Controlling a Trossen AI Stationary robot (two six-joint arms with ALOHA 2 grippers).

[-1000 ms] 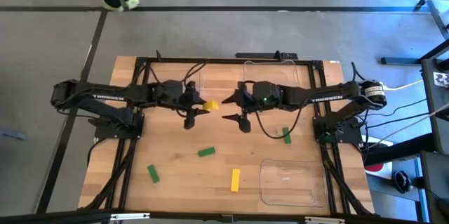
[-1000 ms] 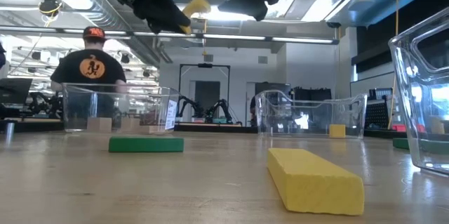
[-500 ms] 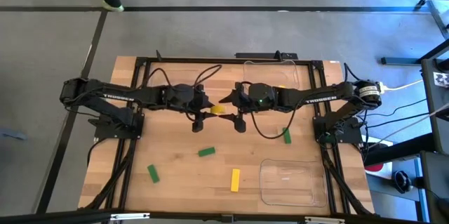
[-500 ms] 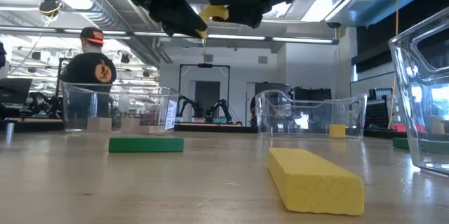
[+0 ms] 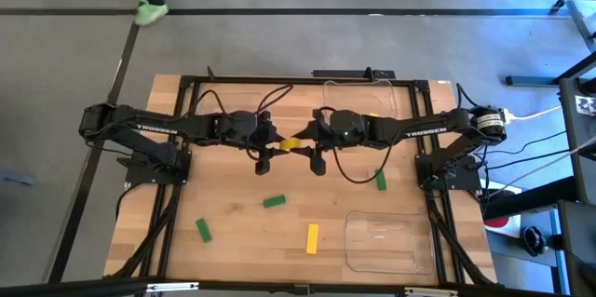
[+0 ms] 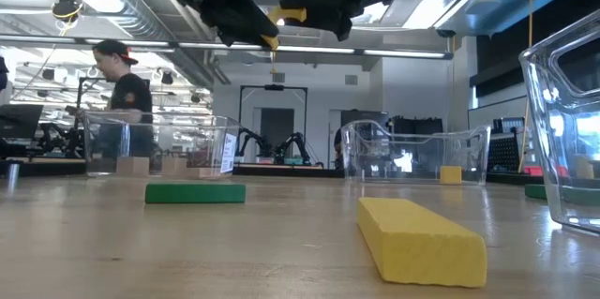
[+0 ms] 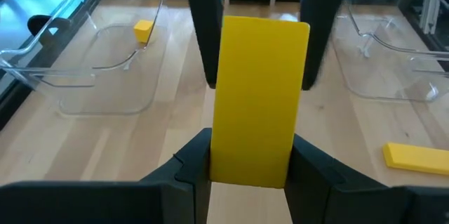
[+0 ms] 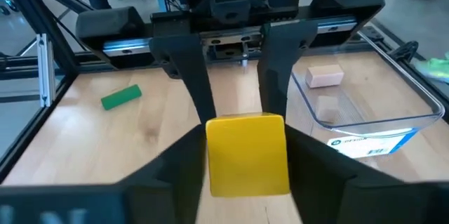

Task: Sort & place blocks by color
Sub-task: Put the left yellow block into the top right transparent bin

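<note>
A yellow wooden bar [image 5: 291, 143] hangs in the air over the table's middle, between both grippers. My left gripper [image 5: 277, 145] comes at it from the left and my right gripper [image 5: 304, 142] from the right; each is shut on one end. In the left wrist view the bar [image 7: 258, 97] runs away from my own fingers toward the right gripper's fingers. Another yellow bar [image 5: 312, 237] and three green blocks [image 5: 273, 201] [image 5: 202, 231] [image 5: 380, 180] lie flat on the table. A yellow cube [image 7: 144, 31] sits in one clear tray, and tan blocks [image 8: 325, 76] in another. My left gripper pinches the yellow bar's left end [image 7: 249, 171] between its two fingers [image 7: 193, 164], level, from the table's left, fingers along the bar. The bar is lifted clear and lies about level. My right gripper pinches the bar's right end [image 8: 245, 175] between its two fingers [image 8: 179, 157], level, from the table's right. The bar is lifted clear.
Clear trays stand at the far middle [image 5: 358, 97] and the near right [image 5: 382, 239]. In the low view a tray wall [image 6: 562, 121] rises close at the right. A person [image 6: 122, 83] walks beyond the far edge. Bare wood lies around the near blocks.
My left gripper has carried the yellow bar toward the table's right, and the right gripper has come a little left to meet it. The bar's free end now sits between the right gripper's fingers. The person behind the table has walked on.
</note>
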